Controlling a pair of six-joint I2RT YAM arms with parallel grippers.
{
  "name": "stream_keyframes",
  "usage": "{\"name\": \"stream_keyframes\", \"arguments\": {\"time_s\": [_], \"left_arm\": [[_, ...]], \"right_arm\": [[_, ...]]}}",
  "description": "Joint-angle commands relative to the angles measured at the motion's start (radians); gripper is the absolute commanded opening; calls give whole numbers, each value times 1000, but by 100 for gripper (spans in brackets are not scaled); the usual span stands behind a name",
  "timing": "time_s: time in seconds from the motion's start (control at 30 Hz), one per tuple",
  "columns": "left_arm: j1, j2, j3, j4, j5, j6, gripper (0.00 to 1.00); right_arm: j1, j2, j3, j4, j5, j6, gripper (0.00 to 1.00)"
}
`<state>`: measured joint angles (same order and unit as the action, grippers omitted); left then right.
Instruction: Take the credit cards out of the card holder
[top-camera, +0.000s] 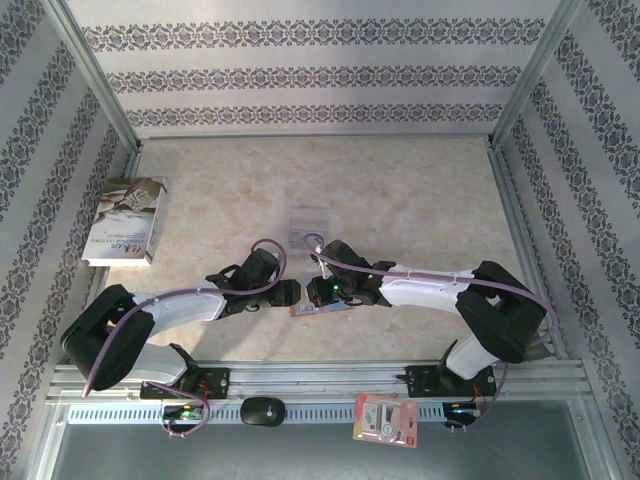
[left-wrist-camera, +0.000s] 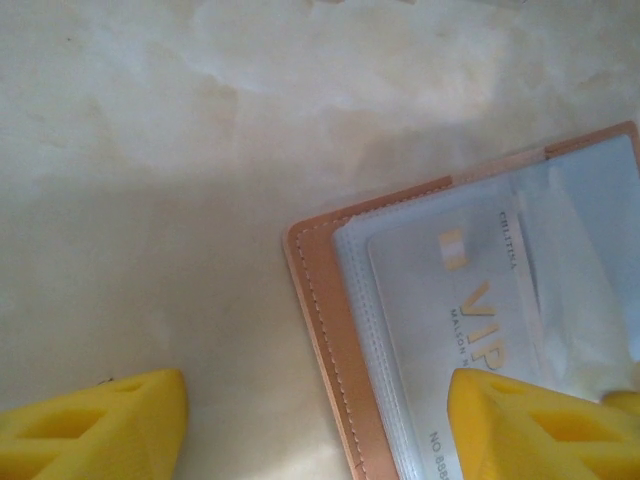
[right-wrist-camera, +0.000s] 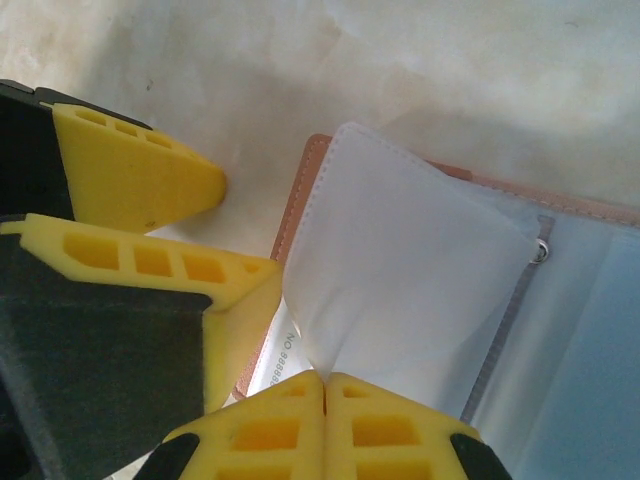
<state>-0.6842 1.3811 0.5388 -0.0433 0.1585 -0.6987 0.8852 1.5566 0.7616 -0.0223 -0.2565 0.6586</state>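
The card holder (left-wrist-camera: 322, 330), orange-brown leather with clear pockets, lies open on the table between both grippers (top-camera: 322, 309). A pale credit card (left-wrist-camera: 450, 300) marked VIP sits inside a pocket; its numbered edge (right-wrist-camera: 272, 352) peeks out under a lifted leaf. My right gripper (right-wrist-camera: 325, 385) is shut on that translucent pocket leaf (right-wrist-camera: 400, 270) and holds it up off the holder (right-wrist-camera: 296, 205). My left gripper (left-wrist-camera: 320, 430) is open and straddles the holder's stitched edge. One of its fingers (left-wrist-camera: 540, 425) is over the card and the other (left-wrist-camera: 95, 430) over bare table. In the top view the left gripper (top-camera: 290, 293) and right gripper (top-camera: 312, 292) almost meet.
A clear plastic sleeve (top-camera: 308, 222) lies just beyond the grippers. A book (top-camera: 125, 220) rests at the left wall. A red-and-white packet (top-camera: 385, 420) and a black oval object (top-camera: 263, 410) sit on the near rail. Patterned walls enclose the table.
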Motion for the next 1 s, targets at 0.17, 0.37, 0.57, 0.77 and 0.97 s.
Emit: {"name": "stream_keyframes", "arguments": {"time_s": [0.17,0.37,0.57,0.77,0.97], "left_arm": [[-8,121,45,-22,66,25,70],[-42,60,50,-39,29,37,64],[-41,-62,68,-68,8,41,49],[-42,-22,36,-21,55,-8,34],[-48,32,34,21,88,-12,28]], "right_arm": [[-10,-16,-21,36,-21,24,0],[-15,-17,-28,47,-22,27,0],[-14,-24,-41,58,-20,31,0],[-15,-25,-39,67,-15,34,0],[-14,-16,-38,80,-22,43,0]]}}
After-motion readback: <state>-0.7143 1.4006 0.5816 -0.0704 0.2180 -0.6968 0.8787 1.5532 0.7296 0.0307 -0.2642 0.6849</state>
